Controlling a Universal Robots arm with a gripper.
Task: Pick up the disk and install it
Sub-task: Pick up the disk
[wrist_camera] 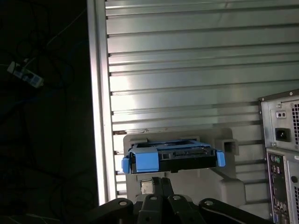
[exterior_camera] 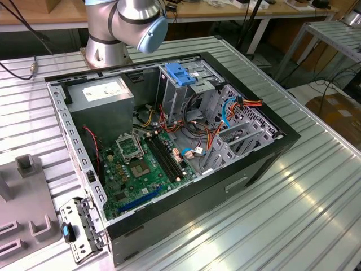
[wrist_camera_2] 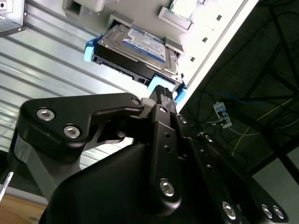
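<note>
Claw (wrist_camera_2: pixel 161 93) poised close to the disk (wrist_camera_2: pixel 135 49), aimed at its blue-railed end; fingers pressed together. Disk standing on edge in a grey holder (wrist_camera: pixel 232 186) at the ribbed worktop's (wrist_camera: pixel 187 70) edge, near an open computer case (exterior_camera: pixel 197 197)

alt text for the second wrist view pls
The disk, standing on edge with blue rails on its sides, sits in a grey holder on the ribbed metal table. The black gripper is in the foreground, its tip close to the disk's edge.

No print is legible on the disk (wrist_camera_2: pixel 140 50), nor on the power supply sticker (exterior_camera: pixel 103 90).
</note>
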